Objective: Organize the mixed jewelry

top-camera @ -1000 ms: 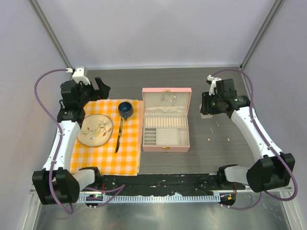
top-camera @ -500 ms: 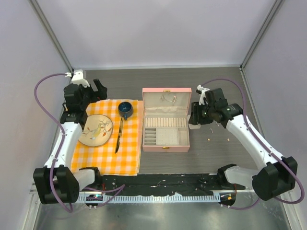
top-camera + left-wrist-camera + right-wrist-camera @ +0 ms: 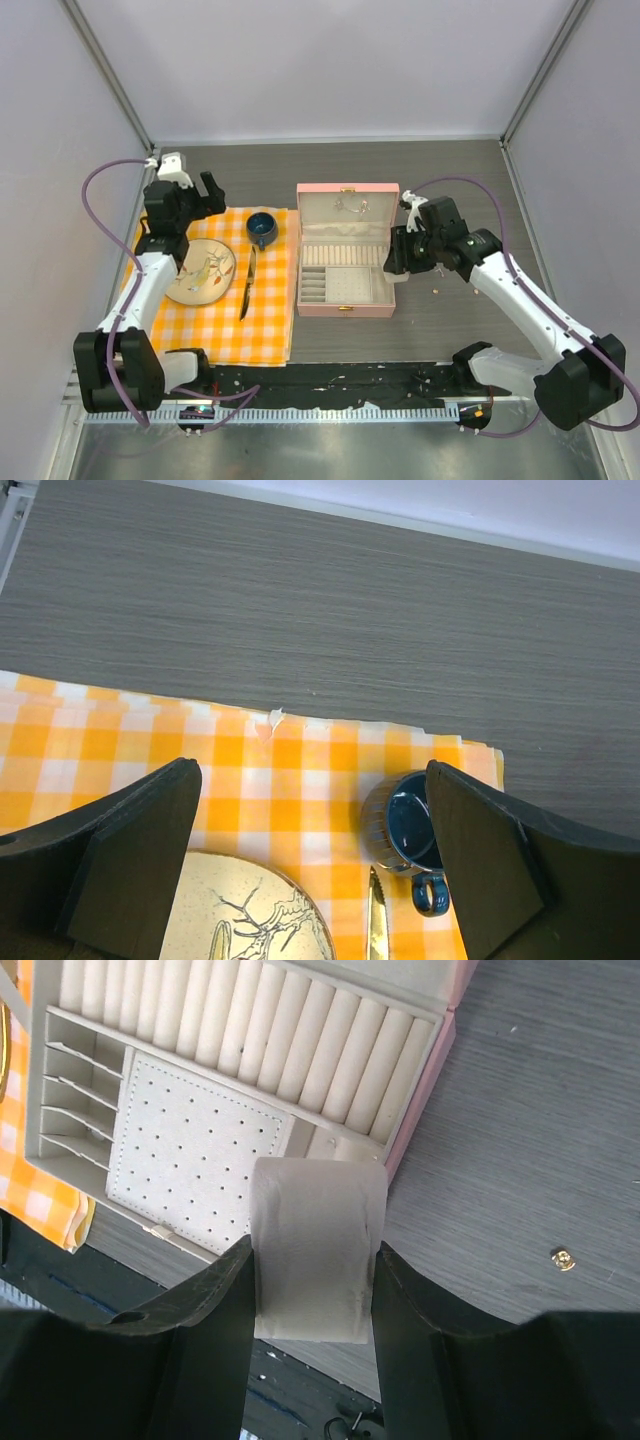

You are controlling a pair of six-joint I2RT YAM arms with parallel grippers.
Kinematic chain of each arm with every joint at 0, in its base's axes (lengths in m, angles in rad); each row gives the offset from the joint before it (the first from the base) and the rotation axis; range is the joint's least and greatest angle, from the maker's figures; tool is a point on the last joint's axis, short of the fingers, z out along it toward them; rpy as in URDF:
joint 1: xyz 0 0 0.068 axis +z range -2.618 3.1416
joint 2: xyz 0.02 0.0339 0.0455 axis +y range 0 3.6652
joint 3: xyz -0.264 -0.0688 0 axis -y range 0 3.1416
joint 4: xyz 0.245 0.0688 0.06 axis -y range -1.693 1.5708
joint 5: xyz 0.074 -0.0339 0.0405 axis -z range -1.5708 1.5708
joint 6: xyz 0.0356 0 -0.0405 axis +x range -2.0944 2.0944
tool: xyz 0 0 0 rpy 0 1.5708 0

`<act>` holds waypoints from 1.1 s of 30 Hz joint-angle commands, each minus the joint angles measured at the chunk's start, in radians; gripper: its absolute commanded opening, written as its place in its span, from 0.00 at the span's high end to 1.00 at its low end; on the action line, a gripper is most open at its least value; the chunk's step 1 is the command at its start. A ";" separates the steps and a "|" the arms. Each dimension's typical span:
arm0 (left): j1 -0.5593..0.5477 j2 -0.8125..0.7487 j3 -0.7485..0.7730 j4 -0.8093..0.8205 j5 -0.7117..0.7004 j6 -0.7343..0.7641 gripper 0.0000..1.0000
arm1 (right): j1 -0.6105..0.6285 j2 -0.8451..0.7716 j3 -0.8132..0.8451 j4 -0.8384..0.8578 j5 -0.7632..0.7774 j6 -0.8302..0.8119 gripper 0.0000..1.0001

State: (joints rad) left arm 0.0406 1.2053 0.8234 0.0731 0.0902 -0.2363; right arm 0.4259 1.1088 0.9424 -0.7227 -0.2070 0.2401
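Note:
My right gripper point(image 3: 399, 264) is shut on the small cream-white rectangular piece point(image 3: 318, 1250) and holds it over the near right corner of the open pink jewelry box point(image 3: 345, 311). In the right wrist view the box's ring rolls and dotted pad point(image 3: 200, 1150) lie just beyond the piece. A tiny golden speck point(image 3: 563, 1258) lies on the table right of the box, and it also shows in the top view point(image 3: 436, 290). A silvery piece point(image 3: 350, 206) lies in the box lid. My left gripper point(image 3: 312, 770) is open and empty above the checked cloth's far edge.
An orange checked cloth point(image 3: 225, 330) on the left carries a cream plate point(image 3: 200, 271), a gold knife point(image 3: 247, 282) and a dark blue cup point(image 3: 262, 227). The cup also shows by my left gripper's right finger point(image 3: 405, 825). Grey walls enclose the table.
My right gripper has moved left across the table with the cream-white piece, from right of the box to over its right edge. My left arm has shifted slightly.

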 commanded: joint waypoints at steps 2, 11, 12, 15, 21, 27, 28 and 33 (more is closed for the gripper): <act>-0.005 -0.039 -0.020 0.080 0.029 0.020 0.00 | 0.053 0.057 0.012 0.042 0.003 0.013 0.99; -0.177 -0.064 0.039 -0.244 0.303 0.131 0.00 | 0.066 0.063 0.067 0.066 0.070 -0.018 0.99; -0.229 -0.052 0.043 -0.266 0.298 0.126 0.00 | 0.066 0.059 0.075 0.069 0.067 -0.022 0.99; -0.319 -0.036 0.052 -0.321 0.276 0.114 0.00 | 0.066 0.057 0.105 0.086 0.044 -0.045 0.99; -0.401 -0.020 0.065 -0.291 0.269 0.088 0.00 | 0.065 0.056 0.164 0.126 0.032 -0.102 0.99; -0.441 0.014 0.086 -0.181 0.212 0.126 0.00 | 0.065 0.074 0.176 0.147 0.035 -0.131 0.99; -0.441 0.026 0.085 -0.130 0.220 0.133 0.00 | 0.065 0.078 0.179 0.149 0.034 -0.145 0.99; -0.441 0.085 0.074 0.029 0.272 0.164 0.00 | 0.065 0.103 0.191 0.147 0.043 -0.170 0.99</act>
State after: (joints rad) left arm -0.3992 1.2495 0.8696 -0.0902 0.3370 -0.1154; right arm 0.4900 1.2015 1.0813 -0.6197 -0.1699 0.1097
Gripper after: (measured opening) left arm 0.996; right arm 0.492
